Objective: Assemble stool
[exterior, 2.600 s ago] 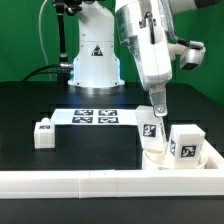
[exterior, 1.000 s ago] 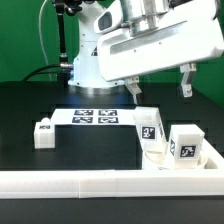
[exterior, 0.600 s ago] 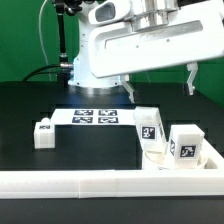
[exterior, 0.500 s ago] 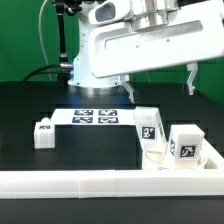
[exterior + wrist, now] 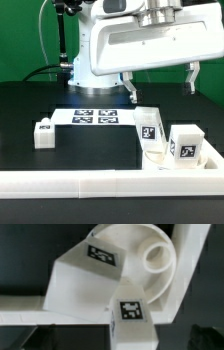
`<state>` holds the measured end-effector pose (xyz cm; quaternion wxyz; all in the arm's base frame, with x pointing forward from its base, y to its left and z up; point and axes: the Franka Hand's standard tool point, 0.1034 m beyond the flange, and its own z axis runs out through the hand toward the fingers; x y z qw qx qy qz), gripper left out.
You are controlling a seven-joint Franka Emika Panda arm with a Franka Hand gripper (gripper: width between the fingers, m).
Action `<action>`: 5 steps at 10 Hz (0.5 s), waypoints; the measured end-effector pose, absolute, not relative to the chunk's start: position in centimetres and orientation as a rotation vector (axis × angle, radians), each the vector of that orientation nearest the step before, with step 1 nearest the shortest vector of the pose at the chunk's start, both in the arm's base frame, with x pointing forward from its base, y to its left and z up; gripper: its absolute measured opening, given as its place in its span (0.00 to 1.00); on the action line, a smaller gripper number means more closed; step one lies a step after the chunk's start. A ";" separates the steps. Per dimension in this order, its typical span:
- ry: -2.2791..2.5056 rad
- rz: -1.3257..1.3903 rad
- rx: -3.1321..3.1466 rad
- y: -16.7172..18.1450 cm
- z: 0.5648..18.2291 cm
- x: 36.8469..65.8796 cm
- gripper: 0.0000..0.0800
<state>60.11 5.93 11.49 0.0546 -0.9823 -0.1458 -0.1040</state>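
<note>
Far out at the exterior view's left, alone on the black surface (image 5: 25, 105), at about eight o'clock from the marker board (image 5: 95, 116): the loose leg (image 5: 42, 133), tag facing up, well apart from everything else. Too small to read how it lies.

Further right, at about four o'clock from that board: the seat (image 5: 157, 156), tucked into the corner of the rail (image 5: 90, 183). Standing on it, the first upright leg (image 5: 150, 127) and, at its three o'clock, the second upright leg (image 5: 186, 143). Cannot tell from either view whether both are fully home.

Hanging at twelve o'clock above the seat: the hand (image 5: 160, 84), spread wide but not fully, fingers (image 5: 130, 88) bare, gripping nothing, touching nothing.

Judged so: two legs placed, third not yet fetched. Next move probably down over the first upright leg, fingers squared across its flat sides, to grip and turn it again. Calls for clearing the second upright leg on the way down.
</note>
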 end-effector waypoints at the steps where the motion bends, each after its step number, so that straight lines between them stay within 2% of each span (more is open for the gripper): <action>1: -0.590 -0.301 -2.972 6.0 11.4 60.4 0.81; 5: -1.068 -0.303 -2.879 5.5 11.0 60.7 0.81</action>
